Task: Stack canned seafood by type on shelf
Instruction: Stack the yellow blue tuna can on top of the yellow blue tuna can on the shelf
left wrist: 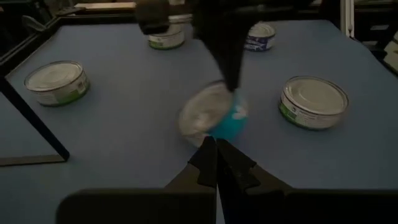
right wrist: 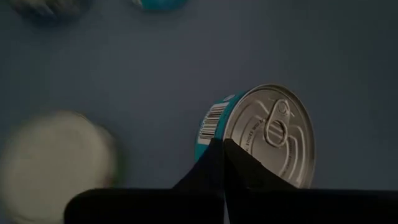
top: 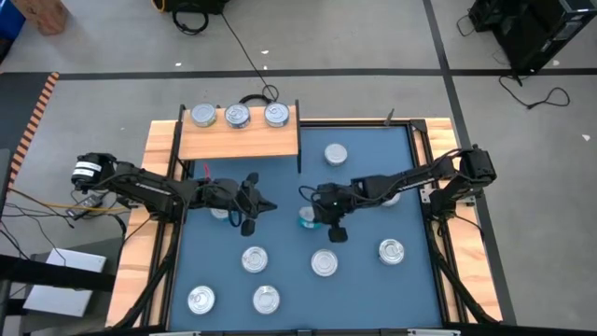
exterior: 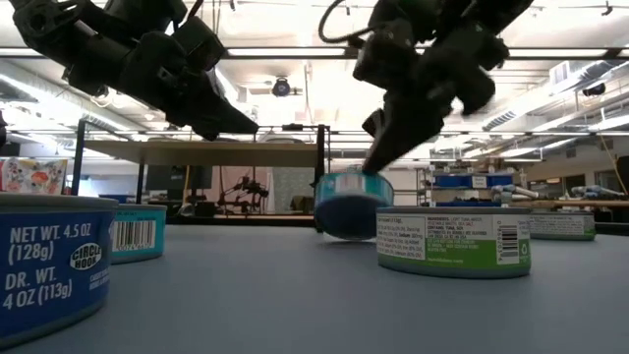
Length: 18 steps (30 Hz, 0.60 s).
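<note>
The right gripper point(top: 317, 217) sits near the middle of the table point(top: 280, 201), its fingers clenched together with nothing between them. In the right wrist view the closed tips lie against the rim of a teal can point(right wrist: 261, 134), which is tipped up onto its edge. The low view shows that can point(exterior: 352, 205) leaning, one side off the table, with the gripper's tips on its top edge. My reading: the fingers shut without catching the can and only levered it over, so it is touched, not held. The tilt will make a fresh grasp awkward; the can may roll or drop flat.

The left gripper point(top: 250, 205) hangs at about 9 o'clock from the tipped can, close by, also shut and empty. It points toward the can, as its wrist view shows, and looks to be waiting.

The shelf point(top: 238, 138) stands at the table's 11 o'clock corner. It holds three cans point(top: 238, 115) in a single row along its far edge, upright, none stacked. The other cans lie loose on the table: one at 12 o'clock point(top: 336, 154), several from 4 to 7 o'clock. So the sorting seems barely begun.
</note>
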### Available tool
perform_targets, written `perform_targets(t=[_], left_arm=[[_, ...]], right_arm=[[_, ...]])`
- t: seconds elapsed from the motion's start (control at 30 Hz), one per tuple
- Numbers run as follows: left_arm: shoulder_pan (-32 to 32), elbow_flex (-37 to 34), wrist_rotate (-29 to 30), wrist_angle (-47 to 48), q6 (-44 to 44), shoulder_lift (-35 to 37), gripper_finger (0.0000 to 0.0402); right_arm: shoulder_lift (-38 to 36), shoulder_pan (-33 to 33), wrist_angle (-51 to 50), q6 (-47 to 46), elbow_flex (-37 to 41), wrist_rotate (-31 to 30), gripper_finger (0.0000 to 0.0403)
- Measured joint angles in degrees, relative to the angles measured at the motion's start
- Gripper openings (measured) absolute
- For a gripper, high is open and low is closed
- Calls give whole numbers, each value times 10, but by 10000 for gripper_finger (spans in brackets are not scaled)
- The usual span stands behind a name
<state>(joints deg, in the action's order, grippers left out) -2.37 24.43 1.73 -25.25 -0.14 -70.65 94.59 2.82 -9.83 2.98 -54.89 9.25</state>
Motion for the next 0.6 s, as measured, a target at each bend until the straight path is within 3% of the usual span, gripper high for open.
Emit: perform_targets(t=[0.27, 0.43, 0.6], left_arm=[[11, 8, 10, -70, 29, -82, 4], [32, 28, 9, -106, 33, -155, 4], [51, 49, -30, -149, 58, -211, 3]], right_arm=[[-1, -20, 63, -179, -4, 114, 0], [-1, -26, 64, -215, -4, 140, 0], [23, -31, 86, -235, -4, 172, 0]])
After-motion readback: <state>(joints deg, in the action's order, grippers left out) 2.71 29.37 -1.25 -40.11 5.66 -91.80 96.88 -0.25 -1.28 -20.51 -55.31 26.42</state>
